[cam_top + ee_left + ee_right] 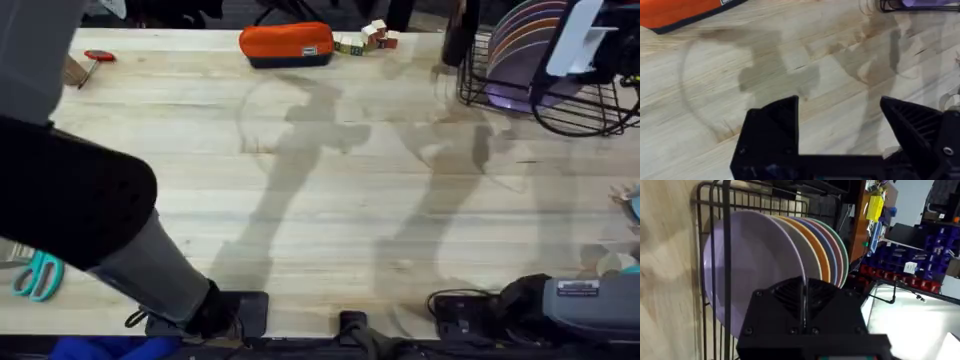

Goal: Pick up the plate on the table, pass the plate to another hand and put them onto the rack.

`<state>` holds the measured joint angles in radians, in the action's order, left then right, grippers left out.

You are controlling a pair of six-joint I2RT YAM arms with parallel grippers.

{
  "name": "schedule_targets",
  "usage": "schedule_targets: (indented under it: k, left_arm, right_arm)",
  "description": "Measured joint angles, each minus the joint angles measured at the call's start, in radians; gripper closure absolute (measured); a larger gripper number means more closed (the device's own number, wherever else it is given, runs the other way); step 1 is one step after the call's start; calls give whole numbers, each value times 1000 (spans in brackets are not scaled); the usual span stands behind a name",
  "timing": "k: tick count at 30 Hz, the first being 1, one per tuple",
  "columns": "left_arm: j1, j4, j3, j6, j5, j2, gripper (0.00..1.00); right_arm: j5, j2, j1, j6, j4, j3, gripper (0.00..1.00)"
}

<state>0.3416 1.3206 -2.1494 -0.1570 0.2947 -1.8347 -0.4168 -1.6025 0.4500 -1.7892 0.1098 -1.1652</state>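
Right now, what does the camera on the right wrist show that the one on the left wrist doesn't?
The right wrist view alone shows the plate on edge in the rack, gripped by the right fingers, with the white plate and the orange plate behind. The left wrist view alone shows the open left fingers and an orange pouch. Both show the table.

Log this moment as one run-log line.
right claw: shut on plate | plate: in rack | left claw: open, over table
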Motion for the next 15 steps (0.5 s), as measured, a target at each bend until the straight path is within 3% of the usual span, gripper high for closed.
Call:
schedule_targets:
  k: [7, 10, 15]
  left_arm:
    - [0, 0, 0, 0, 0, 0, 7]
    - [0, 0, 0, 0, 0, 0, 6]
    - [0, 0, 0, 0, 0, 0, 6]
  right_arm:
    - [0, -8, 0, -1, 7, -2, 972]
    - [-1, -8, 0, -5, 11, -3, 857]
    - [-3, -8, 0, -7, 12, -3, 821]
